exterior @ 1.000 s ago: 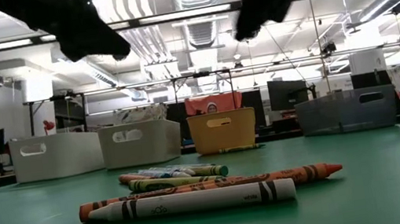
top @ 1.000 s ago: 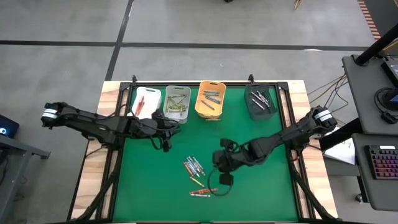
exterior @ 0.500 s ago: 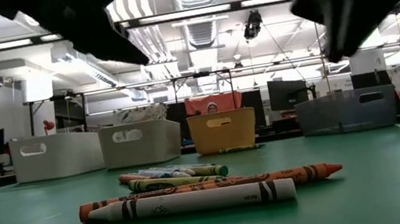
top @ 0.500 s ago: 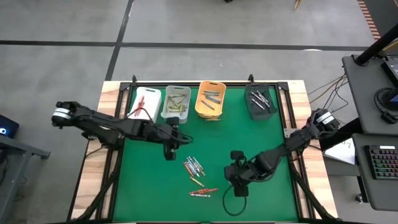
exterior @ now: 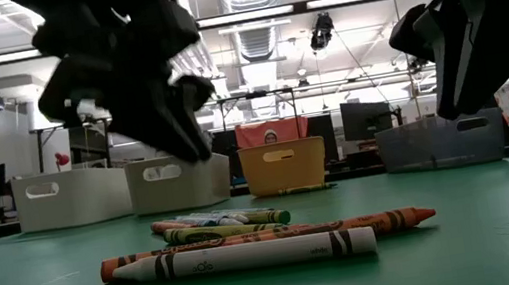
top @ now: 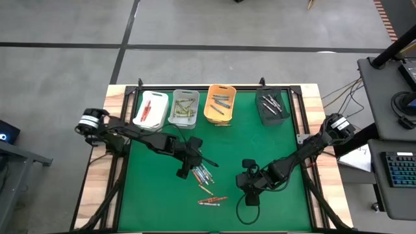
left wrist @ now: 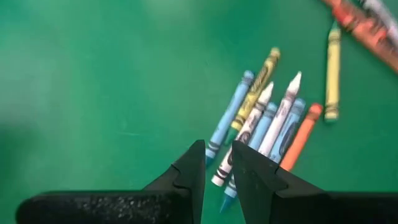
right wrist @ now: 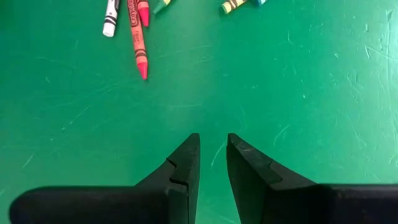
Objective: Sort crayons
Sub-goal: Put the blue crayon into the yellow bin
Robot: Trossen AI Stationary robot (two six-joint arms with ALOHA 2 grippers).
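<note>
So in the high view there's a loose bunch of crayons (top: 203, 174) lying on the green table (top: 279, 149) a bit below the middle of the frame, with a couple more crayons (top: 212, 201) lower down near the bottom centre. The left gripper (top: 185, 172) sits right at the left edge of that bunch, and its wrist view shows the two dark fingers (left wrist: 193, 171) with just a narrow gap between them and nothing in it, tips hanging above the fanned-out blue, white, yellow and orange crayons (left wrist: 264, 121). The right gripper (top: 250, 193) is lower and to the right of centre, over bare green, well apart from the bunch; its fingers (right wrist: 185, 165) are also nearly together and empty, with a red crayon (right wrist: 137, 43) and a white one (right wrist: 111, 14) up in the top left of that view. Along the top edge of the table are four bins in a row: white (top: 142, 102), grey (top: 175, 117), orange (top: 209, 110) and black (top: 264, 110), each with crayons already inside. In the low view a white crayon (exterior: 241, 257) and an orange one (exterior: 278, 234) lie closest, bins behind
</note>
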